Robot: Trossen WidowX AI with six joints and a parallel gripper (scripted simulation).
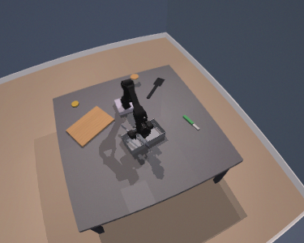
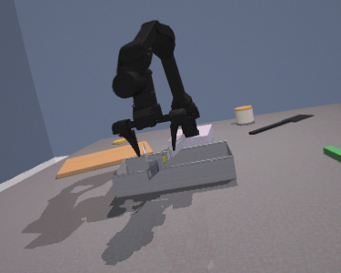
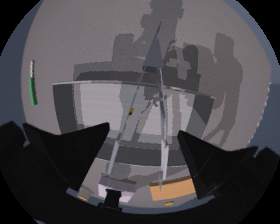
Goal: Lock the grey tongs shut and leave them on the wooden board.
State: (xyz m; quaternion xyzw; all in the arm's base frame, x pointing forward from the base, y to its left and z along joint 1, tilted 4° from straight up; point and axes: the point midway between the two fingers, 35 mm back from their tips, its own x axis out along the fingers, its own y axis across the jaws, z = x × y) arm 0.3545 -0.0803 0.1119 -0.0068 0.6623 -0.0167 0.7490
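The grey tongs [image 2: 153,168] [image 3: 152,58] lie open across the roasting tin [image 1: 156,140] [image 2: 197,174] [image 3: 65,112]. Their hinge end sticks out over one long wall and their two arms spread toward the arm's base. A small yellow spot shows beside one tongs arm in the wrist view. The wooden board [image 1: 90,125] [image 2: 102,159] [image 3: 173,190] bears nothing. My gripper [image 1: 141,131] [image 2: 156,153] [image 3: 144,131] is open and empty, pointing down over the tin. In the wrist view both tongs arms run between its fingers; contact is not visible.
A pale pink block [image 1: 120,108] [image 2: 206,133] sits by the arm's base. A jar with an orange lid [image 1: 134,76] [image 2: 244,115], a black spatula [image 1: 153,87] [image 2: 279,124], a green-handled tool [image 1: 188,120] [image 2: 337,155] [image 3: 33,91] and a yellow disc [image 1: 74,104] [image 2: 120,141] [image 3: 169,203] lie farther off.
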